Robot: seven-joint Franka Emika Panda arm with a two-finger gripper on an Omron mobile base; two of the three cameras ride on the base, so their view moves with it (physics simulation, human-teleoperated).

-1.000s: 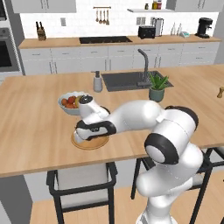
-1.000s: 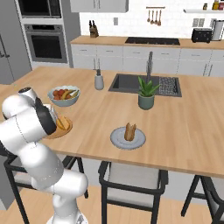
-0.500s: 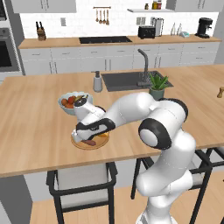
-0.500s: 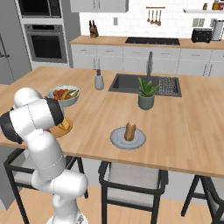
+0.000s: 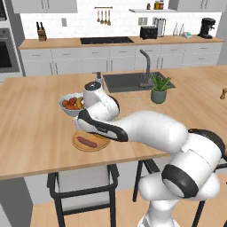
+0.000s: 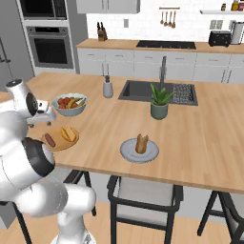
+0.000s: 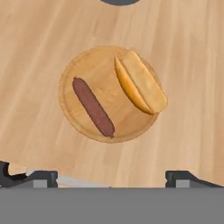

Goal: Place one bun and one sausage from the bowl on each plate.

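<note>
Left base view: the arm hangs over the wooden plate [image 5: 90,142], a sausage [image 5: 87,142] lying on it. Right base view: the grey plate [image 6: 138,150] just below the middle carries a bun [image 6: 141,143]. Hand view: gripper [image 7: 111,177] jaws spread wide, empty; sausage at nine o'clock, second bun [image 7: 141,82] at two.

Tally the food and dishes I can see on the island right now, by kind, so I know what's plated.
Buns: 2, one on the wooden plate at, one on the grey plate at
Sausages: 1, on the wooden plate
Plates: 2
Fruit bowl: 1
Total: 6
</note>
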